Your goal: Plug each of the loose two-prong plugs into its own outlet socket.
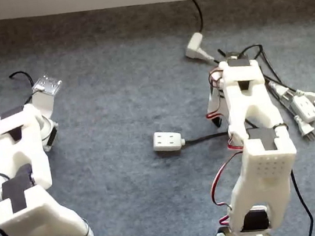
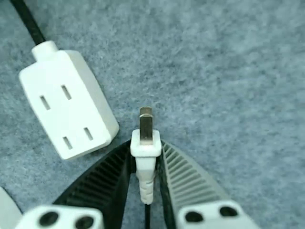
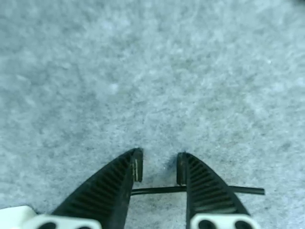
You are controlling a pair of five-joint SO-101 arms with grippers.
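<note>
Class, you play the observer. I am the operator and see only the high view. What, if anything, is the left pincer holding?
Observer: The left pincer is shut on a white two-prong plug, with the prongs pointing away from it.
Operator: Is that plug in a socket?
Observer: No. A white outlet block lies beside it on the carpet, apart from the prongs, and all its slots are bare.
Operator: And the right pincer?
Observer: The right pincer is open, with a thin black cord running crosswise from one finger to the other and past it, and it grips nothing.
</note>
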